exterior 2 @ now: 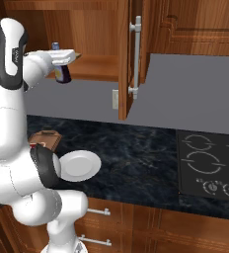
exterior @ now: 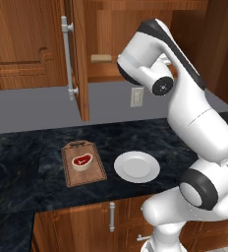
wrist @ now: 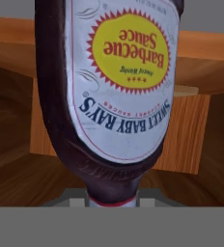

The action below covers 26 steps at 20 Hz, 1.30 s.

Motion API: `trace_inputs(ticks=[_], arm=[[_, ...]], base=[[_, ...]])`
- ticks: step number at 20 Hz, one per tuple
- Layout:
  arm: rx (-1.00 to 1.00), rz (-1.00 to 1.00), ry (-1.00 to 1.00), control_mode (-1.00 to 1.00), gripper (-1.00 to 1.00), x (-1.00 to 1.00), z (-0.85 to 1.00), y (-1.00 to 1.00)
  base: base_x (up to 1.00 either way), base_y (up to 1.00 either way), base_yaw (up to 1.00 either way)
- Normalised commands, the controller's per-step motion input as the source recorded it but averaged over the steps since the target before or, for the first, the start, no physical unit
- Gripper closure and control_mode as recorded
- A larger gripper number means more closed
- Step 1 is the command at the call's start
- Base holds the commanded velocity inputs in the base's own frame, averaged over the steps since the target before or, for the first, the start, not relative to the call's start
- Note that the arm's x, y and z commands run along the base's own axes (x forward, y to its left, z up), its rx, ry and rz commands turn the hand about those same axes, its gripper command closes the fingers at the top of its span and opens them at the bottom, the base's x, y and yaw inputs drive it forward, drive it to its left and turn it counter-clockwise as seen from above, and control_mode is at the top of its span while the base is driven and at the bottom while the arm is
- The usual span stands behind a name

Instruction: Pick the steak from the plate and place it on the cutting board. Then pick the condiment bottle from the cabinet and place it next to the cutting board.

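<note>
Dark glossy plastic bottle (wrist: 119, 91), narrow neck, round yellow sunburst label; the tool (exterior 2: 62, 58) grips it tightly.

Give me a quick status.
Pincer shut on bottle at cabinet. Steak on board. Door open beside.

Setting: home kitchen, rendered. Evidence: reddish-brown wooden wall cabinet (exterior 2: 94, 44) with one door open and a long grey bar handle (exterior 2: 134, 57); dark marbled stone worktop (exterior: 32, 157) over wooden base drawers (exterior 2: 136, 222); black cooktop (exterior 2: 209, 168) with burner rings and knobs; wall outlet (exterior: 136, 97) on the grey backsplash. Below the fingers, the worktop carries a cutting board (exterior: 82, 163) and a white plate (exterior: 136, 167).
</note>
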Motion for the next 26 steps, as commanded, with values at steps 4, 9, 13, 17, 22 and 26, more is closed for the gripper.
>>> trace_inputs(ticks=[4,9,13,17,22,26], arm=[[0.0,0.0,0.0,-1.0,1.0,-0.27,0.0,-0.08],[0.0,0.0,0.0,-1.0,1.0,-0.28,-0.01,-0.07],[0.0,0.0,0.0,-1.0,1.0,-0.26,-0.06,-0.06],[0.0,0.0,0.0,-1.0,1.0,-0.22,-0.13,-0.03],[0.02,0.0,0.01,-1.0,1.0,-0.2,-0.16,-0.01],[0.05,0.0,0.03,-1.0,1.0,-0.16,-0.26,0.0]], base=[[0.0,0.0,0.0],[0.0,0.0,0.0],[0.0,0.0,0.0],[0.0,0.0,0.0],[0.0,0.0,0.0],[0.0,0.0,0.0]])
